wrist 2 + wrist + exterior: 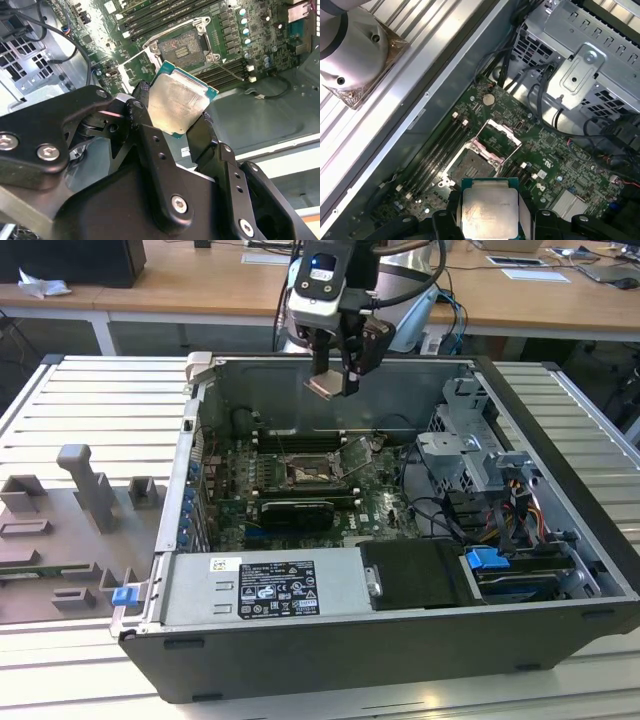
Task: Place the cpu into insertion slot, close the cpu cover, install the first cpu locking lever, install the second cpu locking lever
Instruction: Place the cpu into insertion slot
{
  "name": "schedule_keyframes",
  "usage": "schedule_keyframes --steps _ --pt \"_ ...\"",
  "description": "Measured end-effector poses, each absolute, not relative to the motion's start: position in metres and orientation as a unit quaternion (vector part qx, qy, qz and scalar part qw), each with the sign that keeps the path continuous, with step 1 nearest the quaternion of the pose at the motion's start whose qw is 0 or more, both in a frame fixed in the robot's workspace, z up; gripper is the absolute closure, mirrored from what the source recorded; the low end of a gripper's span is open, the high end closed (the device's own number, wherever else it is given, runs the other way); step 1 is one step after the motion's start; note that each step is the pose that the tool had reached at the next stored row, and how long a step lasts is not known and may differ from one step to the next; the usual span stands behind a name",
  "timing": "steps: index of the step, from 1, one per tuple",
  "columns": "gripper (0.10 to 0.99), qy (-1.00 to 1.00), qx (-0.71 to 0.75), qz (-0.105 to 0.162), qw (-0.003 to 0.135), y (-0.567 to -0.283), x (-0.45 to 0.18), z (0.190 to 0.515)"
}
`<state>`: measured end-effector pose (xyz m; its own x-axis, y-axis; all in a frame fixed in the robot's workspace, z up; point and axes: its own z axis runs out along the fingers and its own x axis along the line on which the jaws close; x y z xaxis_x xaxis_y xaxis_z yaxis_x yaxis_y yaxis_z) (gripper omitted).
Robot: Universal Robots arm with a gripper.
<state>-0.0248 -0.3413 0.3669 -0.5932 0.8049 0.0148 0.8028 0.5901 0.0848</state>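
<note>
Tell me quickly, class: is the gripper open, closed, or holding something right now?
The gripper is shut on the cpu, holding it in the air, apart from the insertion slot.

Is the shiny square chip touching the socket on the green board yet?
Apart. In the exterior view the tool holds the cpu high above the insertion slot, with grey case wall showing between them.
</note>
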Motion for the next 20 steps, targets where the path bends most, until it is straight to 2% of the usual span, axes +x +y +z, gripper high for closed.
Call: schedule_keyframes --steps 20 --pt "0.541 0.843 0.536 0.040 0.017 -0.3413 -0.0248 0.3626"
